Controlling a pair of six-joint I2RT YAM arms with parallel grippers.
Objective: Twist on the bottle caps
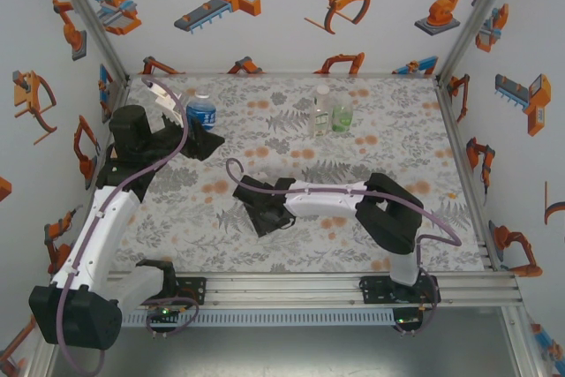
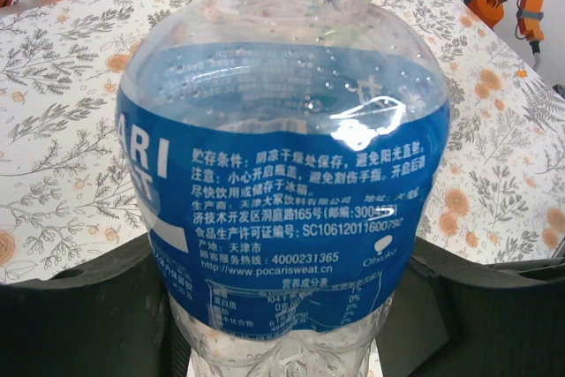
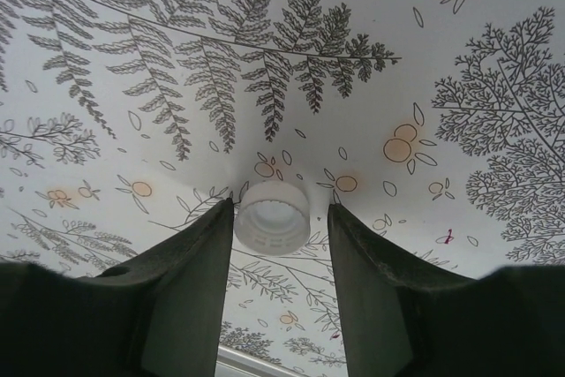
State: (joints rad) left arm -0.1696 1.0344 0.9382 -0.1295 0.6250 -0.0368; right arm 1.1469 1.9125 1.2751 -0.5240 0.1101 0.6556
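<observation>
Left jaws clenched on blue-label bottle (image 2: 282, 174), print legible from wrist; right jaws parted astride white cap (image 3: 272, 216) on worktop (image 3: 441, 41), gap one side; clear bottle (image 1: 321, 110), green bottle (image 1: 342, 116) standing far back in top view.

This is a robot lab test cell. A left arm (image 1: 97, 218) and a right arm (image 1: 328, 199), each trailing cables (image 1: 441, 227), are bolted to an aluminium rail (image 1: 291, 287) at 6 o'clock of a table (image 1: 397, 156) covered in fern-print cloth. Aluminium posts (image 1: 90, 15) at 10 and 2 o'clock frame white walls (image 1: 282, 41) printed with orange cartoon robots.
</observation>
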